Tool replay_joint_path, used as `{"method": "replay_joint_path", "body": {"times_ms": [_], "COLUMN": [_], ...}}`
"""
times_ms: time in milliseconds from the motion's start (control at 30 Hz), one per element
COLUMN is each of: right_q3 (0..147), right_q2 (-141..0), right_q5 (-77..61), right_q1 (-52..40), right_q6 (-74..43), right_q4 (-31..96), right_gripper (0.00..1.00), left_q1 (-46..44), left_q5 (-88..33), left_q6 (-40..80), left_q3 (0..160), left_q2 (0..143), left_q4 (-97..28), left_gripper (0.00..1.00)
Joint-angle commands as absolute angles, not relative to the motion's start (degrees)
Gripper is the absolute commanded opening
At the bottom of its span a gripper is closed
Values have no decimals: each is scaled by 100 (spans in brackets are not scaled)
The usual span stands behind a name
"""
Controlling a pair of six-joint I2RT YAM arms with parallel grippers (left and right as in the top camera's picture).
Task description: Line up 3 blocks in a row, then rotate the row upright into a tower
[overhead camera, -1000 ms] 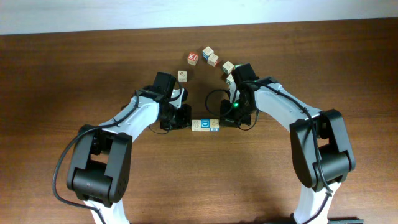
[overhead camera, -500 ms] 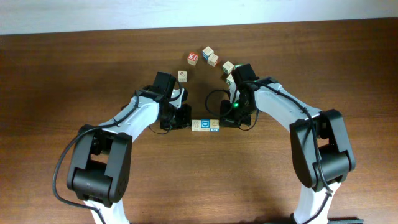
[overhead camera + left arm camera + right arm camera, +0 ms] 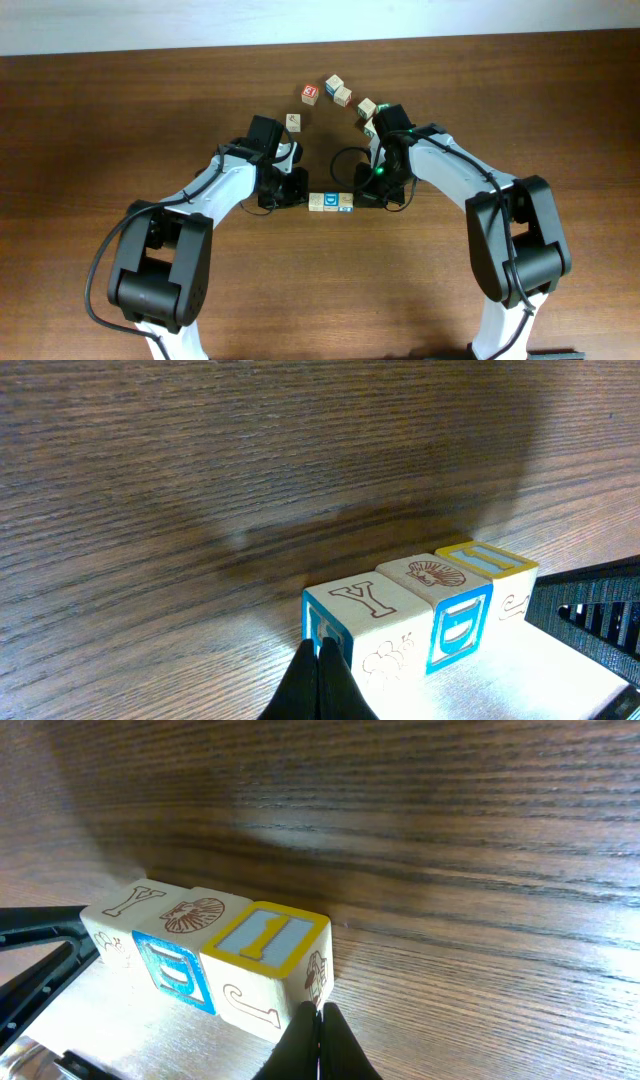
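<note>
Three wooden cubes lie in a touching row mid-table: the Y block (image 3: 315, 202) (image 3: 365, 622) (image 3: 125, 910), a blue-printed block (image 3: 331, 202) (image 3: 455, 615) (image 3: 185, 945) and a yellow-framed block (image 3: 346, 201) (image 3: 490, 565) (image 3: 265, 950). The left gripper (image 3: 303, 198) (image 3: 322, 652) is shut, and its tips touch the Y block's blue end face. At the other end the right gripper (image 3: 358, 197) (image 3: 320, 1017) is shut too, with its tips against the yellow-framed block's near corner. Neither gripper holds anything.
Behind the row, loose cubes lie in an arc: a red-faced one (image 3: 309, 93), two close together (image 3: 334, 83) (image 3: 343, 96), a few beside the right arm and one (image 3: 293, 122) by the left arm. Both forearms flank the row.
The right gripper has shifted slightly toward the row, and the yellow-framed end block has turned a little. The left arm has held still.
</note>
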State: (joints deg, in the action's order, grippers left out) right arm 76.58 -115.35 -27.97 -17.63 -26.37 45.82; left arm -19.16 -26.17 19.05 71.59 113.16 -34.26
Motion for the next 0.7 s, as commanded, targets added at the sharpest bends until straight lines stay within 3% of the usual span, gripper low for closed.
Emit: {"method": "replay_joint_path", "body": {"times_ms": [0, 667], "right_q3": [7653, 7806], "right_q2": [-11577, -11507], "right_q5": [-2768, -3089], "right_q1": [-1811, -1922], "right_q6": [-2659, -2425], "right_q4": [4565, 4370], "right_gripper": [4, 4], "left_q1": [-1938, -2110], "left_q5": [-2714, -2545], "left_q6": [1879, 1879], "left_q3": [7286, 7286], "left_q2": [11351, 11351], "left_q4": [-3406, -3369], "left_gripper": [0, 0]}}
